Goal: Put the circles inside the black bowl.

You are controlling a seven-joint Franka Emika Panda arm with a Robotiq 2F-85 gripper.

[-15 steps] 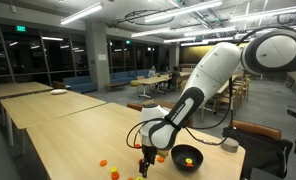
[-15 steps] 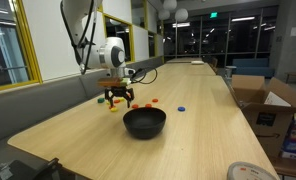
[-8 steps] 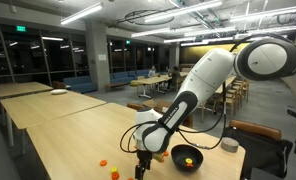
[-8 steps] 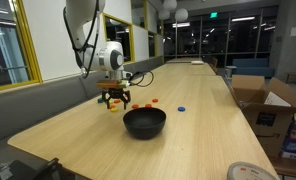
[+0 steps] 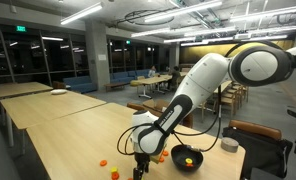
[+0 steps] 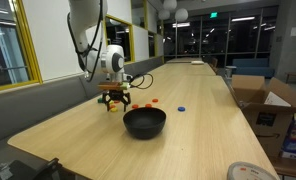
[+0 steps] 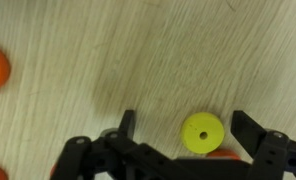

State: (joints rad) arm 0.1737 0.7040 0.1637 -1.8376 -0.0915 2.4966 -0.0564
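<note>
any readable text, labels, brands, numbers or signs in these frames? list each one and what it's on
Some text is legible in the exterior views.
Green lit sign near the ceiling, in an exterior view: EXIT.
Cardboard box: amazon logo.
Yellow disc and black bowl: no markings visible.

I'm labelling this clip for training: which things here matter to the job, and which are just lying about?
Job: yellow circle, orange circles, black bowl, open end effector.
Lying about: grey roll of tape, cardboard boxes.
</note>
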